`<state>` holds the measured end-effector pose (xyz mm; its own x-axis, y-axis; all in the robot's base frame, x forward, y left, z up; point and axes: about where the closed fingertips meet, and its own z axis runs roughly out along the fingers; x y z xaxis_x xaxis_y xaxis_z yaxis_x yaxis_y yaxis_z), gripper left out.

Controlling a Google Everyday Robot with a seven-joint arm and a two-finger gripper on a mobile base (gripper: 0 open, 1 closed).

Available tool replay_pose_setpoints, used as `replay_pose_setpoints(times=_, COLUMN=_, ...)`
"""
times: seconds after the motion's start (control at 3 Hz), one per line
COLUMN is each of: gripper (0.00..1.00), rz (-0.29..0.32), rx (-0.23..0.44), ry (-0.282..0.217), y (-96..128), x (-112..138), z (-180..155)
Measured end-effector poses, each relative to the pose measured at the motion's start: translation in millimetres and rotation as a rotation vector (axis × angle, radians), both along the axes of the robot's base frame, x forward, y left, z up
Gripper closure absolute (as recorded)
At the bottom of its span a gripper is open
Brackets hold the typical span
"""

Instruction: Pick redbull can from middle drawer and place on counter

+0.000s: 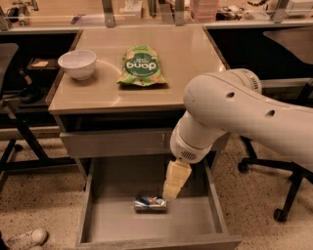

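The redbull can (149, 203) lies on its side on the floor of the open middle drawer (102, 219), near its centre. My gripper (173, 185) hangs from the big white arm over the drawer, just above and to the right of the can, its pale tip close to the can's right end. The counter (181, 63) is the beige top of the grey cabinet above the drawer.
A white bowl (77, 63) and a green snack bag (141, 66) sit on the counter. The closed upper drawer front (117, 142) is above the open drawer. Office chairs stand at the left and right (274, 171). A cluttered bench (146, 12) runs behind. A shoe (27, 238) lies on the floor at the lower left.
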<state>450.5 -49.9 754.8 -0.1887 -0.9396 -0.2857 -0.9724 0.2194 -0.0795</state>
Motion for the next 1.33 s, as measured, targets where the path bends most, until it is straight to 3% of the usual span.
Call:
replay_pose_setpoints(times=0.33, gripper=0.0, rz=-0.002, rx=0.05, ry=0.039, y=14.3, x=-9.9, z=-25.4)
replay_pose_setpoints(times=0.67, gripper=0.0, rz=0.005, rx=0.09, ry=0.078, y=43.0, x=-14.8, z=-73.9)
replay_pose_setpoints(times=1.33, gripper=0.0, rz=-0.002, rx=0.088, ry=0.161, y=79.9, x=-9.4, z=-164.4)
